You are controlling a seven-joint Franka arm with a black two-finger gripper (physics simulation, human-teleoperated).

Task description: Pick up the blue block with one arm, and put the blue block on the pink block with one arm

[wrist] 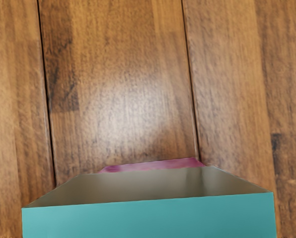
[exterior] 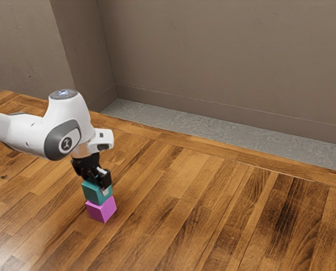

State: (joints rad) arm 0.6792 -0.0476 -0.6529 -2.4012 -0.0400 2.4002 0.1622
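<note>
The blue block (exterior: 96, 192), teal in colour, sits on top of the pink block (exterior: 101, 209) on the wooden floor, at the exterior view's lower left. My black gripper (exterior: 94, 182) comes straight down onto the blue block, with a finger on each of its two sides, shut on it. In the wrist view the blue block (wrist: 148, 218) lies just under my hand. A thin strip of the pink block (wrist: 153, 165) peeks out beyond its far edge.
Wooden planks (exterior: 213, 214) stretch out to the exterior view's right of the stack. A grey strip of floor (exterior: 241, 132) runs along the brown wall at the back. My white arm (exterior: 44, 132) reaches in from the exterior view's left.
</note>
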